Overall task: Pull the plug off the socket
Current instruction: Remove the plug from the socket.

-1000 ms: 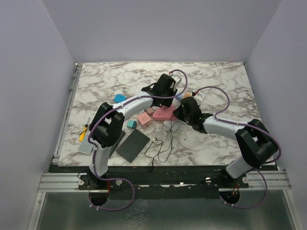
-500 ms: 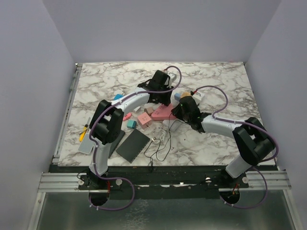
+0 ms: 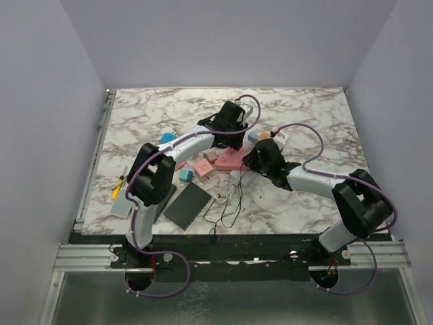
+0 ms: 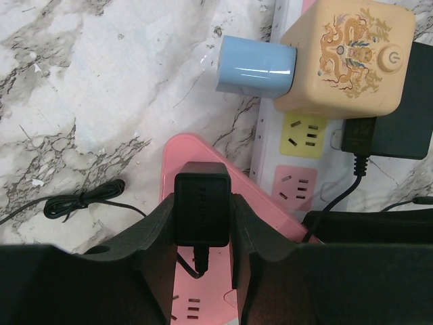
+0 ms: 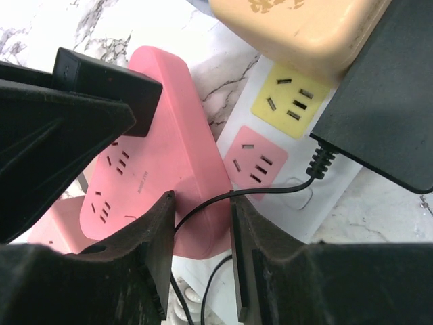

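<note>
The white power strip (image 4: 269, 139) lies on the marble table, with yellow and pink outlets showing (image 5: 338, 183). A beige cube adapter (image 4: 345, 57), a blue plug (image 4: 256, 64) and a black adapter (image 4: 389, 128) sit on it. A pink power strip (image 4: 179, 159) lies across it (image 3: 230, 160). My left gripper (image 4: 201, 227) is shut on a small black plug (image 4: 201, 203) over the pink strip's far end; I cannot tell if its prongs are seated. My right gripper (image 5: 201, 223) has its jaws apart over the pink strip's near end (image 5: 196, 203), a black cord crossing between them.
A black pad (image 3: 187, 204), a pink block (image 3: 204, 167), blue blocks (image 3: 168, 139), a yellow-handled tool (image 3: 118, 187) and loops of thin black cord (image 3: 226, 206) lie near the front left. Both arms reach in to the table's middle.
My left gripper shifted slightly left, then back right, with the black plug in it. The right gripper stayed over the pink strip.
</note>
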`<state>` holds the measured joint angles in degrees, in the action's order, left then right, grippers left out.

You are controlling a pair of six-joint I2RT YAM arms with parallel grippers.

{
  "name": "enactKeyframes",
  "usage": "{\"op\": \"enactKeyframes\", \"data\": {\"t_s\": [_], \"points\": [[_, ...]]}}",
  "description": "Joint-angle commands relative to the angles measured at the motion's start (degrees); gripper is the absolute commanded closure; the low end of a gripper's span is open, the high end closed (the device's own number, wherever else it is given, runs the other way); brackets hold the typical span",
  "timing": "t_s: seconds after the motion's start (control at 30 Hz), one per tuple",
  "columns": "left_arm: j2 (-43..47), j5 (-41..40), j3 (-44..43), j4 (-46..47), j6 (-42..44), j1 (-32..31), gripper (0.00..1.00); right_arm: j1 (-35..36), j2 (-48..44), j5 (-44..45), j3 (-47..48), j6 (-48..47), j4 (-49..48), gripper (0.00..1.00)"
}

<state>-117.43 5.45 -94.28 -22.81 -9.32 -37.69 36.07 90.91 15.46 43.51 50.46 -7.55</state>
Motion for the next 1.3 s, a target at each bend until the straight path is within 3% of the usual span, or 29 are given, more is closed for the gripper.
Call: {"op": "enactKeyframes", "data": {"t_s": [0.0, 0.4, 0.83, 1.07, 1.27], "points": [[1.0, -4.8, 1.2, -0.8, -1.2, -2.7, 1.0, 3.0, 2.9, -8.5, -7.1, -4.8, 23.1, 0.62], [2.2, -9.7, 1.9, -0.8, -0.8, -4.6, 1.0, 3.0, 0.1, -9.9, -7.4, -3.7, 24.1, 0.6], [2.7, -9.2, 2.5, -0.3, 0.9, -4.9, 1.0, 3.0, 4.6, -8.3, -6.3, -1.0, 27.0, 0.65], [3.7, -13.5, 4.0, 0.9, 4.0, -7.1, 1.0, 3.0, 7.3, -9.3, -6.7, -0.7, 26.1, 0.66], [3.0, -9.8, 3.4, 0.8, 3.9, -6.5, 1.0, 3.0, 9.0, -9.9, -6.6, -0.5, 25.7, 0.67]]}}
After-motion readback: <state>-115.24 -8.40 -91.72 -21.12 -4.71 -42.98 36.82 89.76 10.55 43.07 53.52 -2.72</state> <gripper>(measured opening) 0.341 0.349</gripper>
